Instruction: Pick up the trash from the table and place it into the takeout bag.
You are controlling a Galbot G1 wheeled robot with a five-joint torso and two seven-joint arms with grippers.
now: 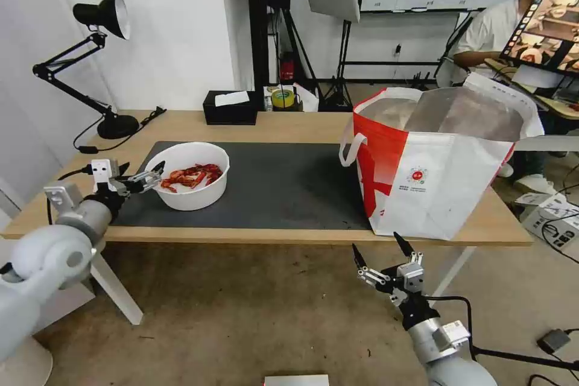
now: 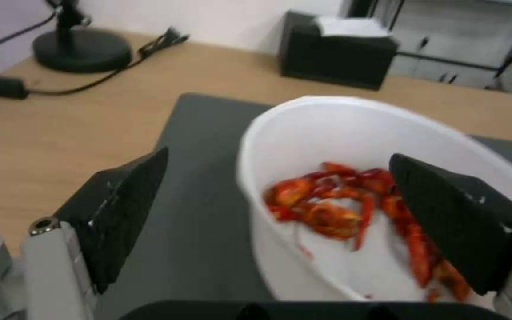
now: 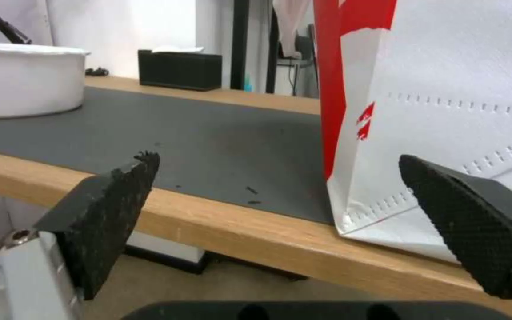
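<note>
Counter (image 1: 283, 123): one, long, light wood, carrying one dark mat (image 1: 283, 184).
Bag (image 1: 440, 163): one, upright on the counter's right end, partly on the mat; the head view showed its foil-lined mouth open, the right wrist view its lower corner at the counter's front edge.
Bowl (image 1: 192, 176): one, white, on the mat's left part, holding red shells (image 1: 192, 176); the left wrist view showed the shells inside.
Left gripper (image 1: 142, 179): jaws spread wide, straddling the bowl's near-left rim, one finger outside, one over the shells; contact unclear.
Right gripper (image 1: 379, 251): below the counter's front edge before the bag, jaws wide apart, empty.
</note>
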